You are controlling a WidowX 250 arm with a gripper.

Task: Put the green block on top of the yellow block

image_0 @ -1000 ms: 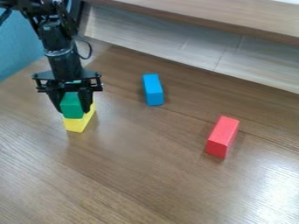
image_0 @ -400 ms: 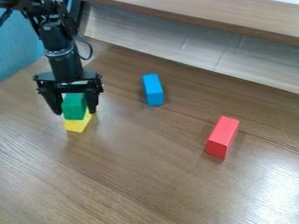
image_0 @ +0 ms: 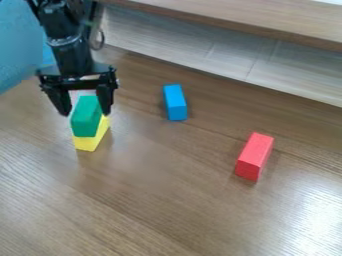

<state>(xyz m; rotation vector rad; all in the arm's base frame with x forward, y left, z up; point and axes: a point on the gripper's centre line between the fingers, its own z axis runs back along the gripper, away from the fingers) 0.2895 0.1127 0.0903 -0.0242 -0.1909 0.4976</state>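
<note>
Lifting crookedly could make the parted pincer (image_0: pixel 86 112) clip the green block (image_0: pixel 85 122) and drag it off the yellow block (image_0: pixel 87 144). Resting on top of the yellow block, the green one looks oblong, flat-sided and upright, perhaps slightly out of line with it.

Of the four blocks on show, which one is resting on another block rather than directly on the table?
The green block: it sits on the yellow block, while the yellow, blue and red ones lie directly on the table.
</note>
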